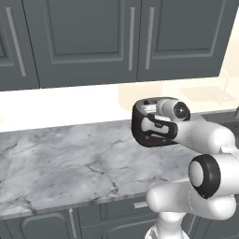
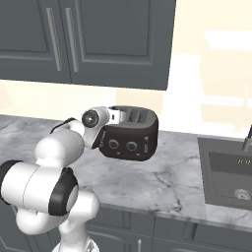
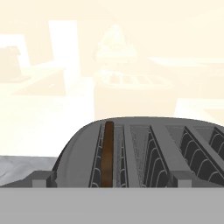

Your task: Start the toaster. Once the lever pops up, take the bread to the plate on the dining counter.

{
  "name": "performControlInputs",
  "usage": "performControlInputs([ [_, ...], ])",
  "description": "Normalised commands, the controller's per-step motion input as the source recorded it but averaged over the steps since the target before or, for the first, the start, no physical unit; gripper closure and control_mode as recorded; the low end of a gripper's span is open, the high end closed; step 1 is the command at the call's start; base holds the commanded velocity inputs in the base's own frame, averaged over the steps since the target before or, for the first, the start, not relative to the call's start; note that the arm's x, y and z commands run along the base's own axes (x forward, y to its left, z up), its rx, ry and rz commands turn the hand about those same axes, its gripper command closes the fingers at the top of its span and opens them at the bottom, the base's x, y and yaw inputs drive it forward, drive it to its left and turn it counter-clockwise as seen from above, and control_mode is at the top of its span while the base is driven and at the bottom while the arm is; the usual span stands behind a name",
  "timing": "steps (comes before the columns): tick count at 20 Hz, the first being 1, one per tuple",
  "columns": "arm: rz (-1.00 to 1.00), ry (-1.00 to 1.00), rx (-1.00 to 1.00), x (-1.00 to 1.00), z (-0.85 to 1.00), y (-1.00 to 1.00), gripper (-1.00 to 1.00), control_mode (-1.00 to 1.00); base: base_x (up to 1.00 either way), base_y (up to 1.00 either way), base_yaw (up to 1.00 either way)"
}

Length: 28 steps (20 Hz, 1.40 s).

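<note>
**Dark toaster on marble, bread slice down in a slot**

Left base view: dark brown-black rounded boxy toaster (image 1: 140, 125) standing on the grey-white veined marble table (image 1: 60, 163), towards its back edge, below dark grey wall cabinets (image 1: 88, 37). White arm reaching in from the lower right, its wrist lying across the toaster's near side and hiding much of it. Pincer itself hidden behind the wrist.

Right base view: same toaster (image 2: 133, 140) seen from its knob face, with two small round knobs and a light lever slot, two long slots on top. Arm's wrist held at the toaster's left end, level with its top. Dark inset sink (image 2: 229, 174) set into the marble well to the right, apart from the toaster.

Hand view: toaster top (image 3: 144, 151) close below, four long slots with wire guides running away from the camera. Thin dark brown bread slice (image 3: 108, 153) standing upright on edge in the leftmost slot, top edge a little above the rim. Pincer fingers spread wide, holding nothing, poised just above the toaster.
</note>
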Motion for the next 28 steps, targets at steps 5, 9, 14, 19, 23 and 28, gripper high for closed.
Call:
performControlInputs([
  [5,0.00,0.00,0.00,0.00,0.00,0.00,-1.00,-1.00,0.00,0.00,0.00],
  [9,0.00,0.00,0.00,0.00,0.00,0.00,-1.00,-1.00,0.00,0.00,0.00],
  [14,0.00,0.00,0.00,0.00,0.00,0.00,-1.00,-1.00,0.00,0.00,0.00],
  [19,0.00,0.00,0.00,0.00,0.00,0.00,-1.00,-1.00,0.00,0.00,0.00],
  [23,0.00,0.00,0.00,0.00,0.00,0.00,-1.00,-1.00,0.00,0.00,0.00],
  [28,0.00,-0.01,0.00,0.00,-0.01,0.07,-1.00,-1.00,0.00,0.00,0.00],
])
